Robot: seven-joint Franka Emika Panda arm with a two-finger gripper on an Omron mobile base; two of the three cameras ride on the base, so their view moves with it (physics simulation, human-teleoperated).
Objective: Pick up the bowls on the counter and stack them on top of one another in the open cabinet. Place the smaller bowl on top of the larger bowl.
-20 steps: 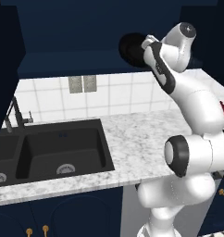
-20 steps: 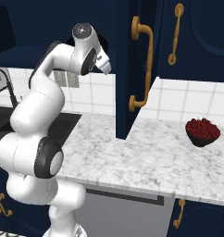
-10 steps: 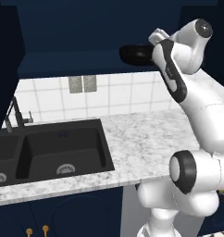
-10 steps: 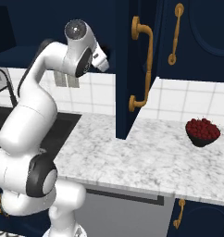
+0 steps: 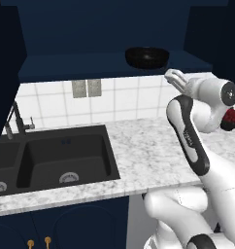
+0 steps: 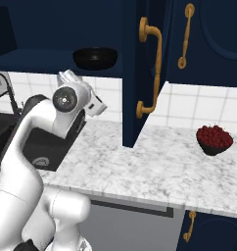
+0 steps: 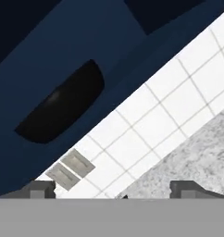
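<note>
The larger bowl [image 5: 146,57] [image 6: 95,57], glossy black, rests upright on the navy floor board of the open cabinet [image 5: 80,65] [image 6: 37,61]. In the hand view this bowl [image 7: 63,109] appears as a dark oval on the tilted shelf. My gripper [image 5: 174,77] [image 7: 114,190] hangs just below and to the right of the shelf's front edge, apart from the bowl. It is open, its fingertips [image 7: 40,189] spread wide with nothing between them. Below it lies the speckled counter [image 5: 143,155] [image 6: 154,166] [image 7: 202,162].
A black double sink [image 5: 61,155] with a faucet [image 5: 15,119] takes up the counter's left. A dark bowl of red fruit [image 6: 214,139] [image 5: 231,119] stands at the right. An open navy door with a gold handle [image 6: 150,68] juts out beside the cabinet. Two grey outlets [image 5: 86,88] sit on the tiled wall.
The gripper, which carried the black bowl up at the cabinet, has let it go on the shelf and dropped back below the shelf edge, open.
</note>
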